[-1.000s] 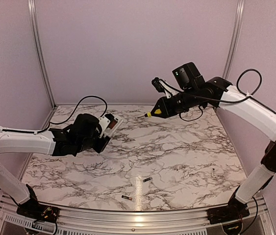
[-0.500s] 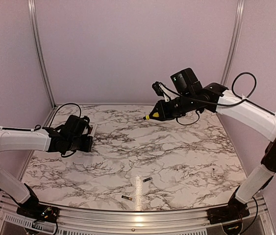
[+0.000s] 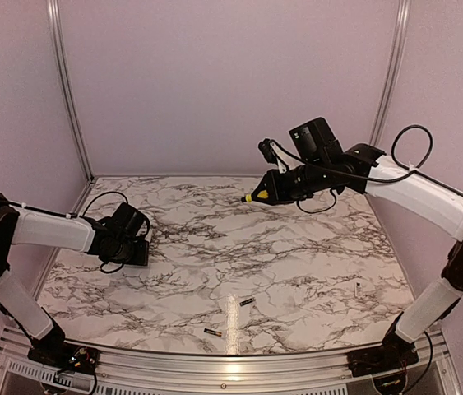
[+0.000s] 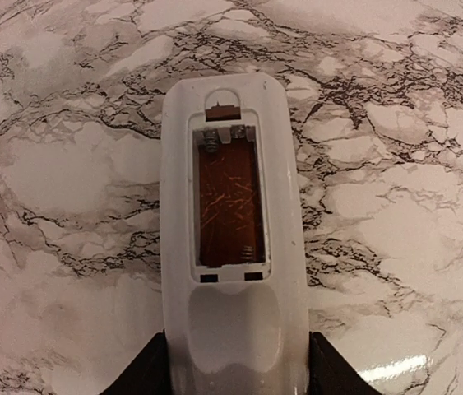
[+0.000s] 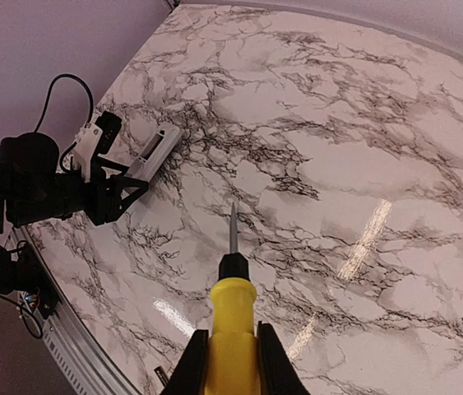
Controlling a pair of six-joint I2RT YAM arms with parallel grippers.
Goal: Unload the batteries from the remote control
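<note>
Left pincer: clamped on the near end of the remote control, one dark finger on each long side. In the overhead view this pincer sits low at the left of the bench. Whether the remote control touches the surface cannot be told.

Remote control: white, back face up. Its battery compartment is uncovered, showing a brown floor and metal spring contacts, with no cells inside.

Right pincer: closed on the yellow-handled screwdriver. It is held above the bench at upper centre-right of the overhead view, with the tip pointing toward the left of the frame.

Batteries: both lie on the bench at lower centre of the overhead view, well apart from both pincers. The second battery lies down and to the left of the first, near the front rail.

A small pale speck lies at lower right of the bench.
</note>
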